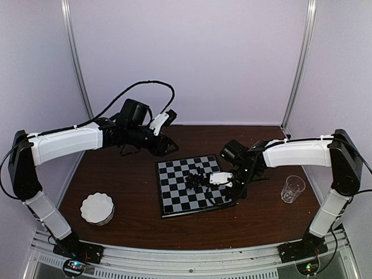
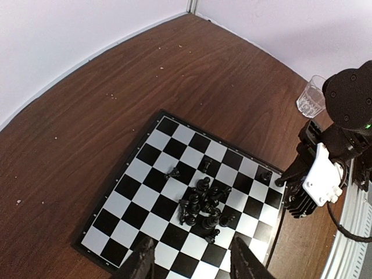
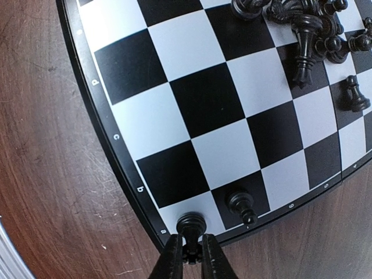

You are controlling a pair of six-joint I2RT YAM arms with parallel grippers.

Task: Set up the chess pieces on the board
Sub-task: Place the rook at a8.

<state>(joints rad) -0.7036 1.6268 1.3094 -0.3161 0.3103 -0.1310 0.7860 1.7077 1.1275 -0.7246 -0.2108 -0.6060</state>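
Your right gripper [image 3: 189,256] is clamped on a chess piece [image 3: 191,223] at the corner of the board [image 3: 226,99]; your left gripper [image 2: 195,264] gapes empty.

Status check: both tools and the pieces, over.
Left tool open, empty. Right tool shut on rook at board corner. Pawn on adjacent square; remaining pieces heaped mid-board.

A pale booth around a dark wooden table.

We see a brown, wood-grained table [image 1: 133,226] closed in by a plain lilac-white back wall [image 1: 186,58], a left wall [image 1: 29,70] and a right wall [image 1: 343,70]. A slim metal left post [image 1: 77,64] and right post [image 1: 299,64] stand at the back corners. A ridged aluminium rail [image 1: 192,258] runs along the near edge. The light is soft and even, with a mild sheen on the wood. Pale specks on it may be crumbs or dust.
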